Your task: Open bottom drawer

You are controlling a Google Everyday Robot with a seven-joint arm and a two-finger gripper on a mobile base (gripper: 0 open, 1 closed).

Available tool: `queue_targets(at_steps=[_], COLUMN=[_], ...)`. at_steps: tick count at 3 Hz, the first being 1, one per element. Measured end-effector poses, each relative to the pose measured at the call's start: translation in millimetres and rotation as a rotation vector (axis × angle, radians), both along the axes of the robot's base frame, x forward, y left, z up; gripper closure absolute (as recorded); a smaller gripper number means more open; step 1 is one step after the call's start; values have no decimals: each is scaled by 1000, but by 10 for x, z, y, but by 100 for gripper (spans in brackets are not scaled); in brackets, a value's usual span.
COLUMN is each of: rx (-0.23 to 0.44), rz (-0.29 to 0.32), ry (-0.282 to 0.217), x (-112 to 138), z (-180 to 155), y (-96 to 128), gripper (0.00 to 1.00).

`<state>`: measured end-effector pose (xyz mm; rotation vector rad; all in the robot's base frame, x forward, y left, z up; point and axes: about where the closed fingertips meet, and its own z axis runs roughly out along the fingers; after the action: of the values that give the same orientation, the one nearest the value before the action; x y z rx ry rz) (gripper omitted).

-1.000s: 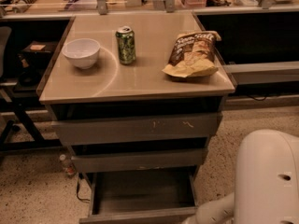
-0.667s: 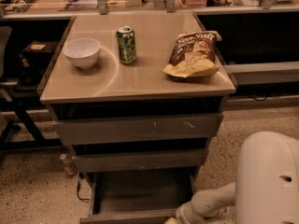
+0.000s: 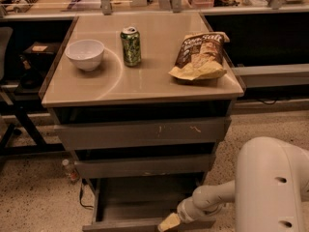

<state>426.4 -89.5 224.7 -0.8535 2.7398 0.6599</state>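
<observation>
I see the bottom drawer (image 3: 126,224) pulled out beneath the middle drawer (image 3: 145,166), its shallow tray exposed just above the floor. My gripper (image 3: 169,222) sits at that drawer's front edge, right of centre, apparently touching it. I cannot tell whether it is gripping anything.

Dim, amber-tinted light from above, brightest on the tabletop (image 3: 145,86).
A pale curved sheen crosses the tabletop beside the bowl (image 3: 85,53); the can (image 3: 131,46) and chip bag (image 3: 200,57) cast short, soft shadows. Under the tabletop's near edge the recesses sink into deep shade. The bottom drawer (image 3: 140,199) is murky inside, and the gripper (image 3: 169,222), at its near right edge, catches a yellowish gleam.
</observation>
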Motion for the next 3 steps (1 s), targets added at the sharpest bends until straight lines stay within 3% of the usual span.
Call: queue_targets(at_steps=[2,3], rx=[-53,-66], rz=[-35,-42], ry=[108,129], x=[-173,-255], z=[-576,-588], y=[-105,-170], gripper=[0,0])
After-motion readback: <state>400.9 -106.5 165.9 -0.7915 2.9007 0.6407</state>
